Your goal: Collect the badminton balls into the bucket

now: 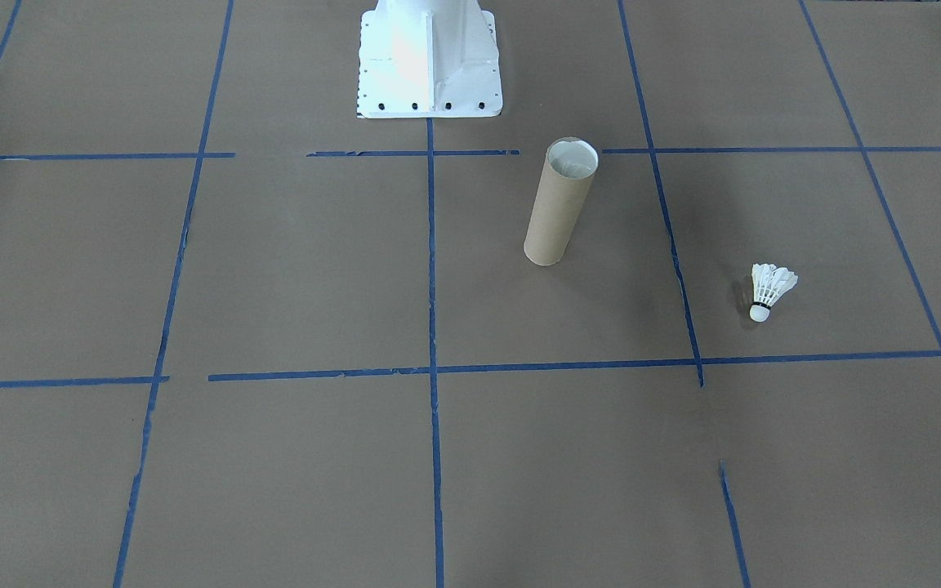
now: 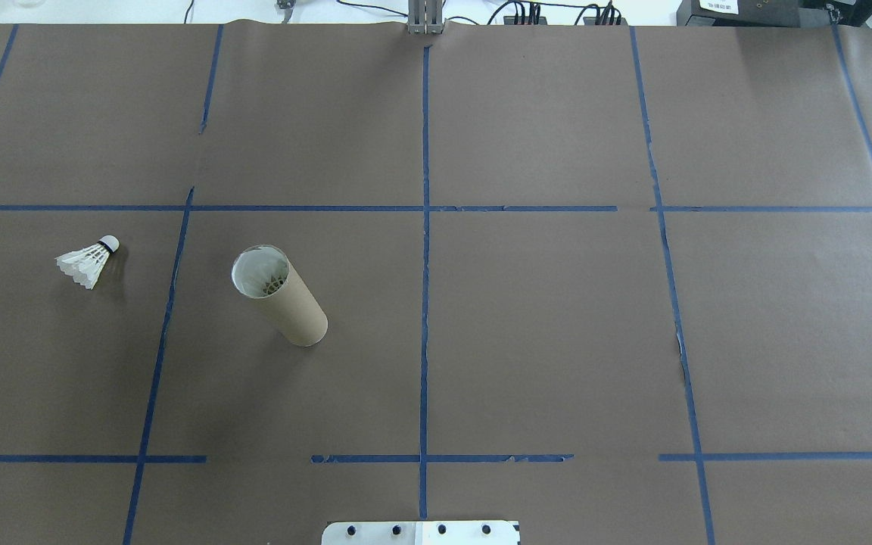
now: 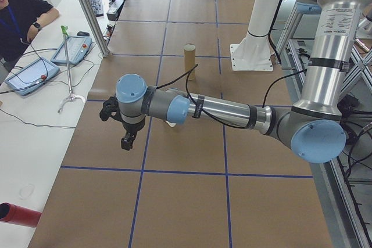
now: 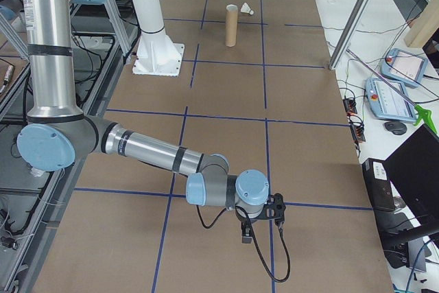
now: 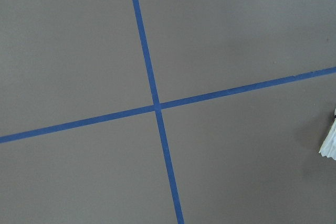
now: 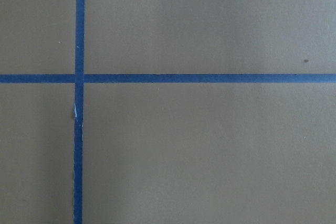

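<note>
One badminton ball (image 1: pixel 769 290) lies on its side on the brown table, white feathers and cork tip showing (image 2: pixel 88 261), and its feather edge enters the left wrist view (image 5: pixel 329 145). The bucket (image 1: pixel 560 204), a brown cardboard tube, stands upright beside it (image 2: pixel 281 295), with white feathers visible inside its mouth (image 2: pixel 266 276). My left gripper (image 3: pixel 125 142) hangs above the table on the near side of the bucket (image 3: pixel 189 62); whether it is open or shut I cannot tell. My right gripper (image 4: pixel 245 235) hovers far from the bucket (image 4: pixel 232 25); its state I cannot tell either.
The white pedestal base (image 1: pixel 430 61) is bolted at the robot's edge of the table (image 2: pixel 421 532). Blue tape lines grid the brown surface. A person (image 3: pixel 23 15) sits at a white side bench with tablets. A red cylinder (image 3: pixel 17 214) lies on that bench.
</note>
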Robot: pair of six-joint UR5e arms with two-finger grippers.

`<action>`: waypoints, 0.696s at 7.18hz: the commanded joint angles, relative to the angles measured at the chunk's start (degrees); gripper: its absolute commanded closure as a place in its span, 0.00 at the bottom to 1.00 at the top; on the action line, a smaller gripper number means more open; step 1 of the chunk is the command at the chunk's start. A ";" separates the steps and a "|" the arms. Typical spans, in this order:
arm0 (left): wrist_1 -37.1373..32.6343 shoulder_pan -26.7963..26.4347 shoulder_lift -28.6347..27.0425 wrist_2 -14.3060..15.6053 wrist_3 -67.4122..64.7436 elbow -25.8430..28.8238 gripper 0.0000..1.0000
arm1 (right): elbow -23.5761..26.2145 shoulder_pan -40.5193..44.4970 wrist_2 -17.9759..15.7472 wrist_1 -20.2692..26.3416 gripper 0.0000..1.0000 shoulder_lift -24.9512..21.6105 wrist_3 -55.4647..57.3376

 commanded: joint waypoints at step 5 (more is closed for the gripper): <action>-47.36 17.48 11.61 8.39 -53.54 3.43 0.00 | 0.00 0.00 0.00 0.00 0.00 0.00 -0.09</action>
